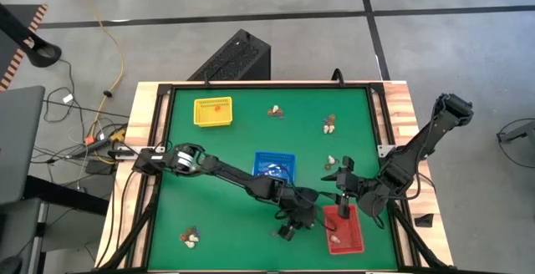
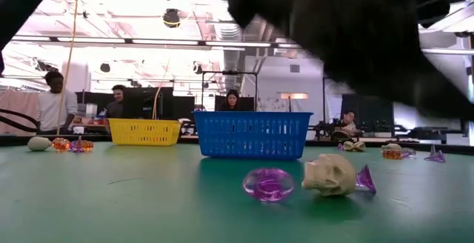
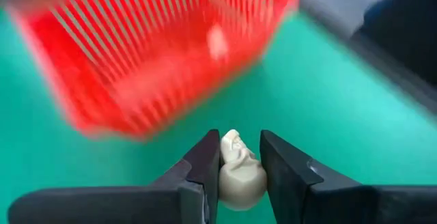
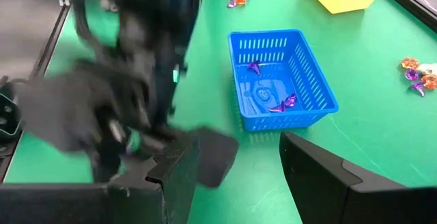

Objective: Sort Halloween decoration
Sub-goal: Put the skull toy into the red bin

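Observation:
A cream-white skull trinket [image 3: 240, 176] sits between the fingers of my left gripper [image 3: 239, 138], which is shut on it just left of the red tray [image 1: 358, 242] near the table's front edge [image 1: 287, 229]. The red tray [image 3: 136, 67] holds a cream piece [image 3: 217, 41]. My right gripper [image 4: 239, 136] hovers open and empty above the red tray's far end [image 1: 343, 184]. The blue tray [image 4: 281, 77] holds purple trinkets [image 4: 283, 104]. Small heaps of mixed trinkets [image 1: 275, 111] [image 1: 330, 124] [image 1: 191, 238] lie on the green mat. My left gripper pinches the skull by its two sides [image 3: 225, 166] between its two fingers [image 3: 203, 166]. The skull's face end sticks out forward past the fingertips. The fingers slant forward and down toward the red tray. The skull appears lifted off the mat.
The yellow tray [image 1: 213, 112] stands at the far left, the blue tray [image 1: 274, 165] mid-table. In the low view a purple ring [image 2: 268, 184] and another cream skull [image 2: 329, 175] lie on the mat near the front. People sit at desks beyond the table.

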### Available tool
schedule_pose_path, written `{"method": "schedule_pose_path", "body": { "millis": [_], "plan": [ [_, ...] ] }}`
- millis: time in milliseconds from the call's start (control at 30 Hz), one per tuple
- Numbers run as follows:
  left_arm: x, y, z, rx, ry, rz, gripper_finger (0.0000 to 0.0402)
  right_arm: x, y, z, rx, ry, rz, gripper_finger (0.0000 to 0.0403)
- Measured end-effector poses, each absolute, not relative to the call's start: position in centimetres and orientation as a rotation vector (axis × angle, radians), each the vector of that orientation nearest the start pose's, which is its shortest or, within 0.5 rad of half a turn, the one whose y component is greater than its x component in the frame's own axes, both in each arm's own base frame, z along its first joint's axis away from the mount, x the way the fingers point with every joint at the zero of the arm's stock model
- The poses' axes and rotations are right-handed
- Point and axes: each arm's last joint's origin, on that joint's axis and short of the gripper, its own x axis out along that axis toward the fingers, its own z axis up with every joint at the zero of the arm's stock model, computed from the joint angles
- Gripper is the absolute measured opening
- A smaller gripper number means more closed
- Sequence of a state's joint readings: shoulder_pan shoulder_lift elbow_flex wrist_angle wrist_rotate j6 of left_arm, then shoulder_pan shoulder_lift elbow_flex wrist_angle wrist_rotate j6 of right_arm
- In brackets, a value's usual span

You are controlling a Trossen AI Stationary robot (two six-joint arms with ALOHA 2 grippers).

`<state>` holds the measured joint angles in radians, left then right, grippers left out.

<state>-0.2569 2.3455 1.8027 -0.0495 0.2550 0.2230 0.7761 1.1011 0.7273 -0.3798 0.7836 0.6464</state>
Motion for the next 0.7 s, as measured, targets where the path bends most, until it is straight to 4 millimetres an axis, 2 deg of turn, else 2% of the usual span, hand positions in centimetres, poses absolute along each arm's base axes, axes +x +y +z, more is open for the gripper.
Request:
{"method": "schedule_pose_path", "body": {
  "millis": [67, 133, 400, 533, 700],
  "plan": [
    [50.5, -14.0, 18.4, 0.228, 0.477, -0.559, 0.0080, 16.8, 13.6, 24.5, 0.103, 0.499, -0.175, 0.0234],
    [50.7, -14.0, 19.0, 0.243, 0.416, -0.556, 0.0076, 16.8, 13.6, 24.7, 0.110, 0.490, -0.174, 0.0234],
    [52.6, -14.4, 17.0, 0.249, 0.175, -0.470, 0.0079, 15.7, 13.8, 25.0, 0.087, 0.510, -0.112, 0.0234],
    [52.8, -14.3, 17.5, 0.268, 0.088, -0.436, 0.0077, 14.7, 13.2, 26.8, 0.119, 0.501, -0.081, 0.0234],
    [52.9, -14.1, 18.0, 0.253, 0.081, -0.369, 0.0077, 13.1, 11.9, 29.7, 0.144, 0.510, -0.060, 0.0234]
  ]
}}
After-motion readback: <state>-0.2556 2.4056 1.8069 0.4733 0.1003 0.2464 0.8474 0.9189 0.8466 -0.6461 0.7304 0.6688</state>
